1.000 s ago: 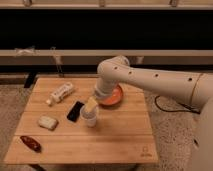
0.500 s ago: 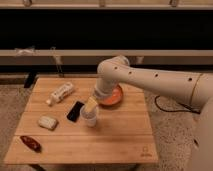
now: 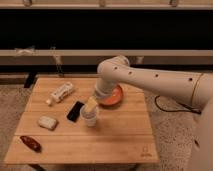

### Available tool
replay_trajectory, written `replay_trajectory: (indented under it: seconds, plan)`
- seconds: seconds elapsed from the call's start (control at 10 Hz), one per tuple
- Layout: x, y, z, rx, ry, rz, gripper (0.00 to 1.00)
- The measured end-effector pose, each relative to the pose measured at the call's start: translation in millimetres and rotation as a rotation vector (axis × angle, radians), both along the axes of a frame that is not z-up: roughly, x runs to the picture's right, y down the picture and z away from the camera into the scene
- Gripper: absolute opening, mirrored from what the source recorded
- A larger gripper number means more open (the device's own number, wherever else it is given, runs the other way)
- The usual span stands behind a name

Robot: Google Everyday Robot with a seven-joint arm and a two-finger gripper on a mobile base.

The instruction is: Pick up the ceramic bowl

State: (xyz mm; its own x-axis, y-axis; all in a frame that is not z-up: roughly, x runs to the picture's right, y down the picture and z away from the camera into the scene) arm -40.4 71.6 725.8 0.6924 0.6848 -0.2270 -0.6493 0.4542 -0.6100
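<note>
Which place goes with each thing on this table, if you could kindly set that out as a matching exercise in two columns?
Things
1. ceramic bowl
2. white bottle
3. dark red-brown object
4. flat black object

Places (sides as the camera sees them)
A. near the front left corner of the table
B. lying on its side, back left
C. partly hidden behind the wrist of the arm
D. just left of the white cup

Pairs: 1-C, 2-B, 3-A, 4-D.

The gripper hangs right above the white cup, beside the ceramic bowl.
</note>
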Motion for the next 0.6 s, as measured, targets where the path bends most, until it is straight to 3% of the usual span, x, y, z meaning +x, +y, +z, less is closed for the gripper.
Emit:
replay_trajectory:
  seconds: [0.2, 0.6]
  plan:
    - [19.5, -18.4, 7.8, 0.021, 0.044, 0.018, 0.8]
    - [80.3, -62.4, 43.1, 0.038, 0.156, 0.032, 0.8]
